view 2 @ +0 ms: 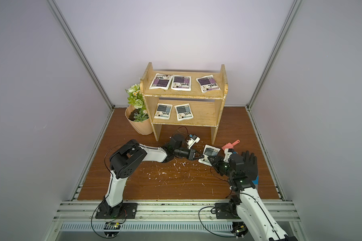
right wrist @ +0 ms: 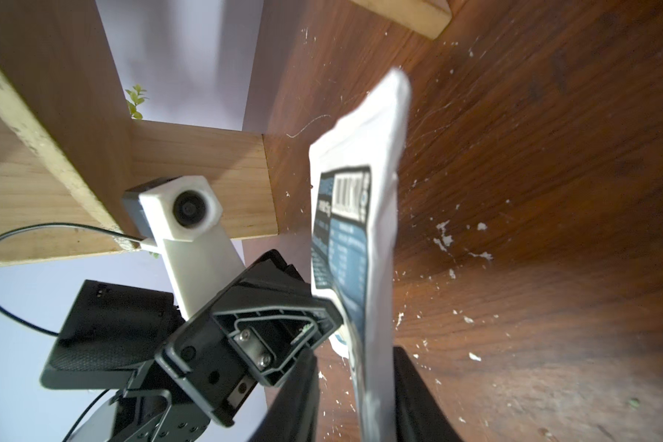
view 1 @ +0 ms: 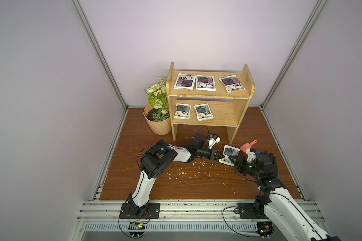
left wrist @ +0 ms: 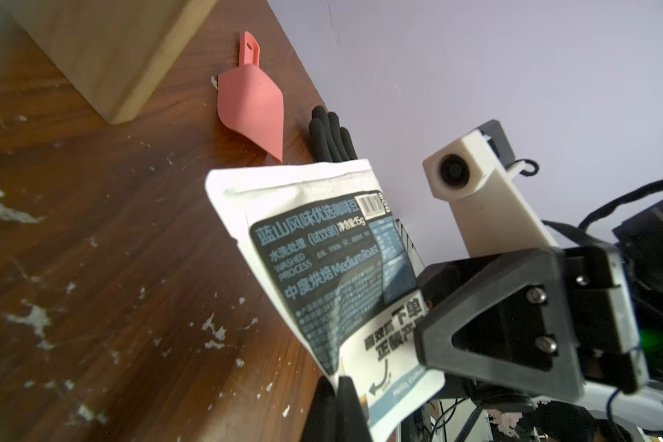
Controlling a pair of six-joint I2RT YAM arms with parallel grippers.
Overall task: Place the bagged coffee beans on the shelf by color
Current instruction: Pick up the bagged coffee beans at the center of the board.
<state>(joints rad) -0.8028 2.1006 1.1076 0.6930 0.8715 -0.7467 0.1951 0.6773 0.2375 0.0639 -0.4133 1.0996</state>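
Note:
A grey-blue bagged coffee beans pouch (view 1: 230,153) (view 2: 211,153) stands tilted above the wooden floor, in front of the shelf's right leg. My left gripper (view 1: 219,157) (left wrist: 339,382) is shut on its lower corner. My right gripper (view 1: 232,160) (right wrist: 355,356) is open, and the pouch's (right wrist: 356,229) edge passes between its fingers with a gap on one side. The shelf (view 1: 209,97) holds three purple pouches (view 1: 205,83) on the top board and two grey-blue pouches (view 1: 182,111) at the left of the lower board.
A peach flowerpot (view 1: 158,125) with flowers stands left of the shelf. A pink scoop (view 1: 247,146) and a black glove (view 1: 268,160) lie right of the held pouch. White flecks dot the floor (view 1: 186,175). Grey walls close in both sides.

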